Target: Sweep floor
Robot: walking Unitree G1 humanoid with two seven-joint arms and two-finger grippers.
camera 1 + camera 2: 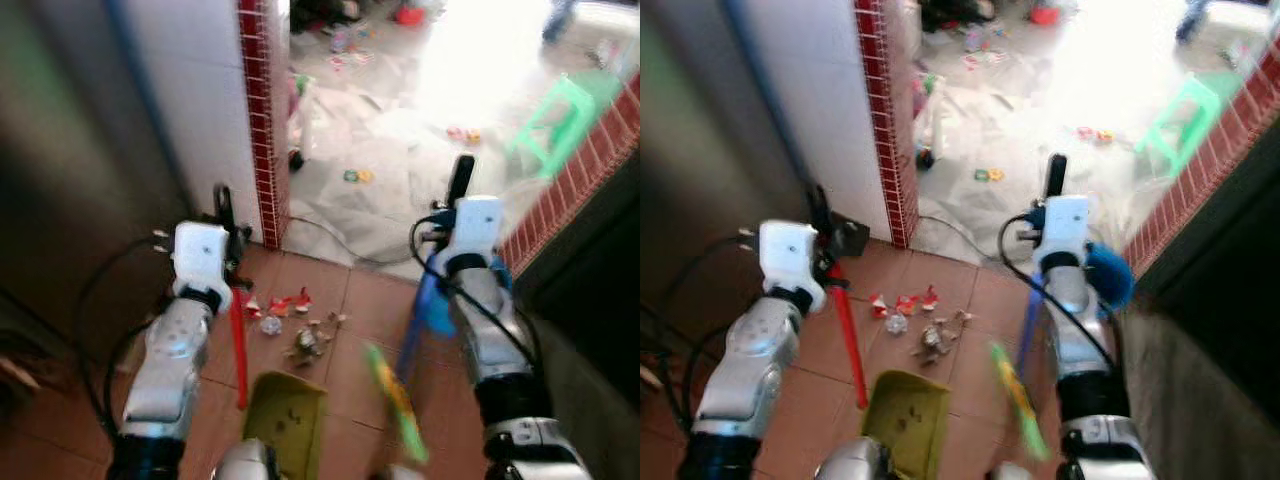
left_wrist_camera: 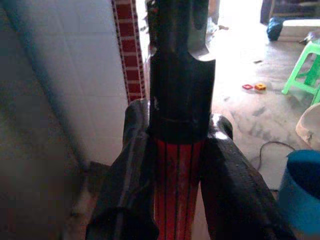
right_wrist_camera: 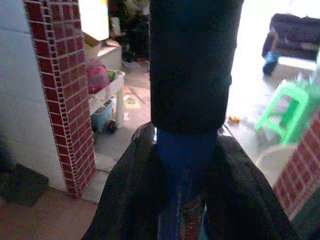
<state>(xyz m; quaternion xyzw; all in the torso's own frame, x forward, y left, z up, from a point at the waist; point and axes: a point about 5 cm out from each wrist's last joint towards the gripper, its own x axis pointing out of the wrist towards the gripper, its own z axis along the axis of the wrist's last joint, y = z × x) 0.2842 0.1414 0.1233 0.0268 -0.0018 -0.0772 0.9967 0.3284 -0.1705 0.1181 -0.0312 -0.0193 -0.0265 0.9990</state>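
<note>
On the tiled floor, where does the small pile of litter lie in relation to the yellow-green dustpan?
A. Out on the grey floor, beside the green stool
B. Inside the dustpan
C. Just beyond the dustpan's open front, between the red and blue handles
C: the litter pile lies on the brown tiles just beyond the dustpan, between the red handle and the blue handle.

Glossy ribbed red plastic dustpan handle [image 2: 177, 185], matt terracotta floor tiles [image 1: 330, 280], glazed white wall tiles [image 1: 190, 100]

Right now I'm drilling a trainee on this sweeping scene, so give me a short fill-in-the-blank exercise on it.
1. The left gripper is shut on a ____ handle.
2. The right gripper is shut on a ____ handle.
3. The litter pile lies on the ____ floor tiles.
4. The stool is ____.

Missing words: red; blue; brown; green
</note>
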